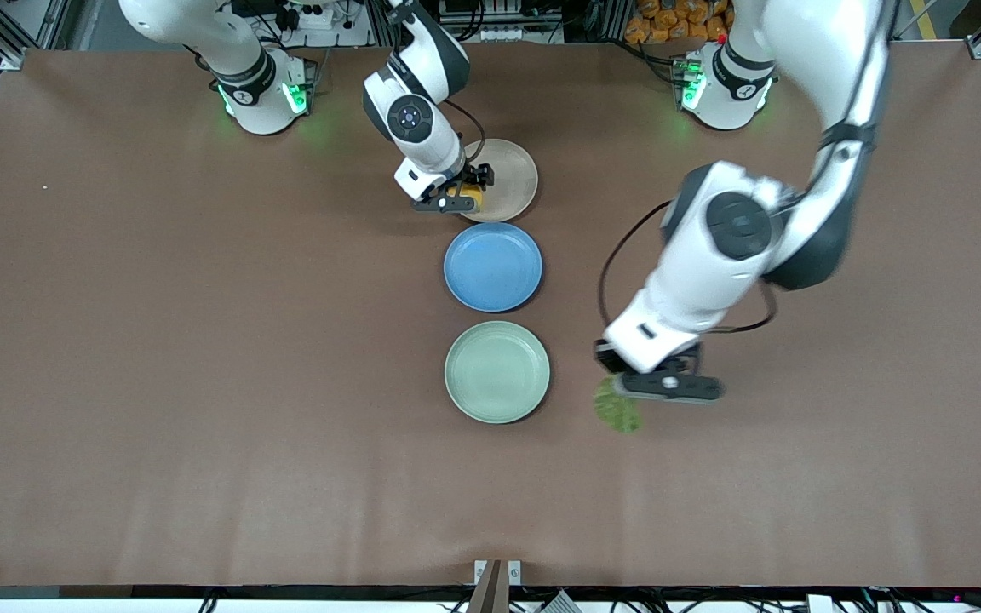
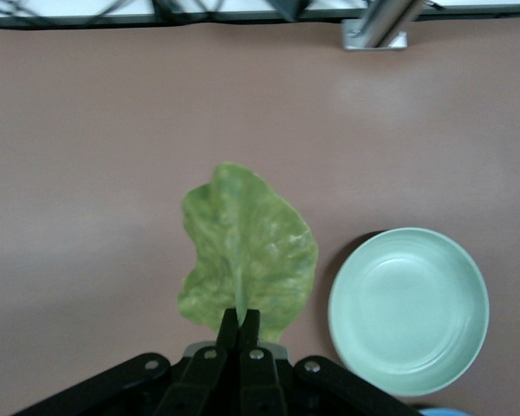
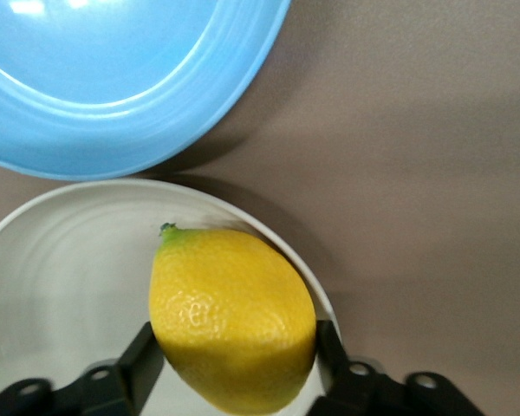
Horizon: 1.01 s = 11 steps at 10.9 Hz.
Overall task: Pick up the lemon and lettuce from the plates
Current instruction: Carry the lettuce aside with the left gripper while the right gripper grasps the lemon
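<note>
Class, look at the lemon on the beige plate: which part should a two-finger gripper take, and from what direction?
Grip the lemon across its rounded middle, coming from above, fingers on the two long flanks. It lies on its side at the beige plate's rim, pointed tip free; the right gripper straddles it this way.

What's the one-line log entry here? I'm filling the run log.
left claw: shut on lettuce, beside green plate | right claw: around lemon over beige plate
</note>
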Tool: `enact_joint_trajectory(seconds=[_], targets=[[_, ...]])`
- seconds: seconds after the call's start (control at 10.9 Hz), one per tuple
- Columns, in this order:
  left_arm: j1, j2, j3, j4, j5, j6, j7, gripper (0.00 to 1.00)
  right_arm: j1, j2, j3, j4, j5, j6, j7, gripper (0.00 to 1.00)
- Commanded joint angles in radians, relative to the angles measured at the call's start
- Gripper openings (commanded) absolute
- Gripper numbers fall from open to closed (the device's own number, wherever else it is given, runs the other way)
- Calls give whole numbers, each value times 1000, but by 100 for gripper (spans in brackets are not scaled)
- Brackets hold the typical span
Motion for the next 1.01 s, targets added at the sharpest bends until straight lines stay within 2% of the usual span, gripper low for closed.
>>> enact_joint_trajectory(seconds=[0.0,0.09,0.37,0.55,0.64,0.83,0.92], targets=[[95,-85,-13,-42,10,-139,83,0,53,42,-9,1,16,80,12,19],[130,-94,-13,-51,10,-173,120,0,53,41,-9,-1,16,81,12,13],[216,-97,-13,-126,9,-177,227,0,52,4,-12,-1,16,66,46,10],[271,-84,-13,-143,10,-169,281,0,46,-45,-32,-4,11,-2,44,10],[301,-73,-13,-146,10,-161,333,0,44,-81,-68,-2,5,-73,41,10],[336,-47,-13,-151,10,-157,366,0,41,-138,-159,4,-105,-231,44,10],[348,-38,-12,-163,13,-134,385,0,38,-142,-206,5,-125,-280,47,10]])
